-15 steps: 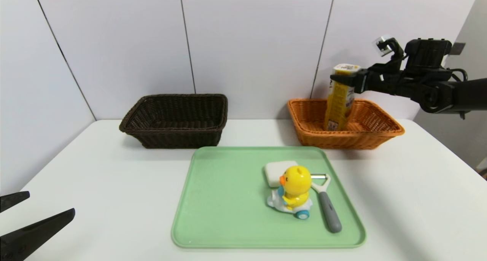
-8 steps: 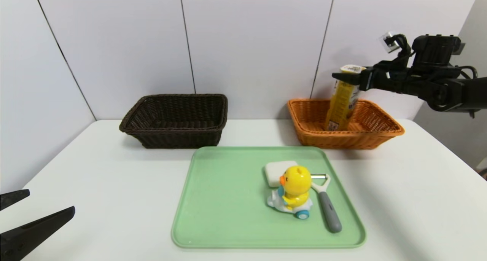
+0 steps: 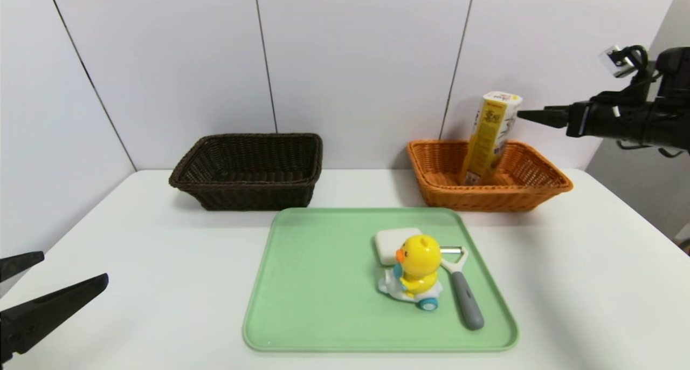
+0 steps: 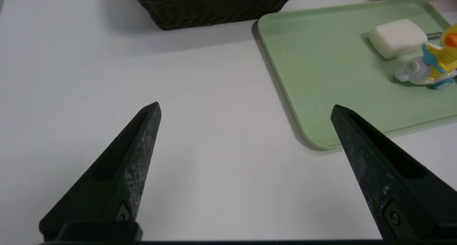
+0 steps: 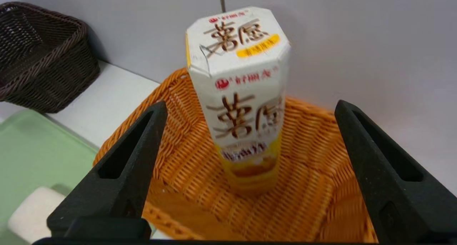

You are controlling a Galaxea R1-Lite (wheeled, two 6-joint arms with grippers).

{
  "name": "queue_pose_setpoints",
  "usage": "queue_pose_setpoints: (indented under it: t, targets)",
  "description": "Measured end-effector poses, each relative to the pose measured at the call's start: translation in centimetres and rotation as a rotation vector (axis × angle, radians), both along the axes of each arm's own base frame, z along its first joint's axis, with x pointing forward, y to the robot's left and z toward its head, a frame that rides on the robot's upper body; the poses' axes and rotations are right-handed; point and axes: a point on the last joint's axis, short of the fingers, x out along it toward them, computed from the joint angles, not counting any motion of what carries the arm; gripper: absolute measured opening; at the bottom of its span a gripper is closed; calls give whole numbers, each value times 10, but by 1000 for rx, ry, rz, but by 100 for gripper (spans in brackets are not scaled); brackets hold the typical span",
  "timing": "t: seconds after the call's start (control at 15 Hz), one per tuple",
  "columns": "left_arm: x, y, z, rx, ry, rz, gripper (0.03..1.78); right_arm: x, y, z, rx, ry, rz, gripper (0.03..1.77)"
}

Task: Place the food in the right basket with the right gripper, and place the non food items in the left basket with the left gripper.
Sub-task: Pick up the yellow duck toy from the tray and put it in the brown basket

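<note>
Right wrist view alone shows right gripper (image 5: 250, 109) with fingers spread wide either side of snack box (image 5: 242, 95), clear of it, gripping nothing; head view shows only one finger tip just beside box top. Snack box stands tilted inside orange basket (image 3: 539, 189). Left gripper (image 4: 246, 107) wide apart, empty, above white table (image 3: 135, 240) near green tray (image 3: 323, 283). On tray: white soap (image 3: 388, 240), duck toy (image 3: 416, 273), peeler (image 3: 463, 294) clustered. Dark basket (image 3: 248, 170) beyond tray, against pale panelled wall.
</note>
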Motion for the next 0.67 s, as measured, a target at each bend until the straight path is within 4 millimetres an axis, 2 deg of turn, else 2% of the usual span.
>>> queue_pose_setpoints:
  t: [0.27,0.67]
  targets:
    - [15,0,5,-1,-33,-1,169,-49,-9,18,9,34,-54,166]
    - [47,-1,19,-42,-7,-4,169,-135,10,55,35,134,-83,168]
